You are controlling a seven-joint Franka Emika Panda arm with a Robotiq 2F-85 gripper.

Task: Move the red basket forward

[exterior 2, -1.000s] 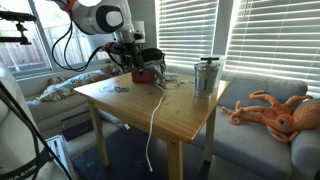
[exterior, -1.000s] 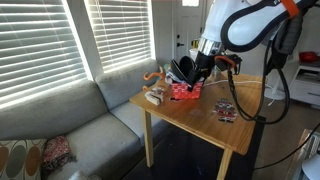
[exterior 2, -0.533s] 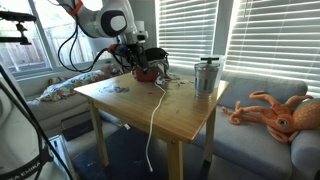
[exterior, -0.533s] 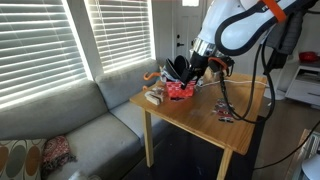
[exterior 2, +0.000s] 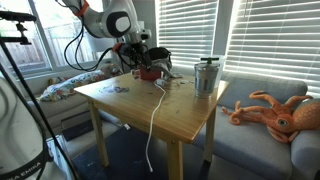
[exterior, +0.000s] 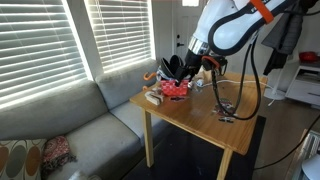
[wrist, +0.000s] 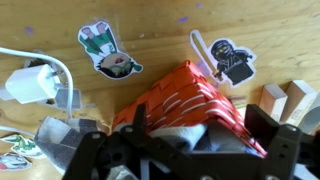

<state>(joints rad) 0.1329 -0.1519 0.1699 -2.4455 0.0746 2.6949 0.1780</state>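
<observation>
**Moment of contact at the red basket.** The red basket sits on the wooden counter near the corner that faces the window blinds, with the couch below that edge. The hand is down at the basket. In the wrist view its dark fingers stand on either side of the lattice wall. Whether they press on it or merely straddle it cannot be told.

*Handling.* The basket is woven from thin flat strips, so it is probably light and somewhat springy. The walls would bow under a hard squeeze, and the smooth base should slide easily on the wood. The stiffest hold is likely the upper rim along one long wall. A grip on the bare lattice lower down risks flexing or tipping the basket. Something grey lies inside it, and what it is remains unclear.

*Edges and room.* A tan wooden block lies just beside the basket, close to the counter's edge. In the wrist view a white plug with its cable, two figure stickers and pale blocks lie near the basket. A metal cup stands apart from it along the window side. The broad middle of the counter is bare apart from a trailing cable and offers the safest path, away from the edge over the couch.
</observation>
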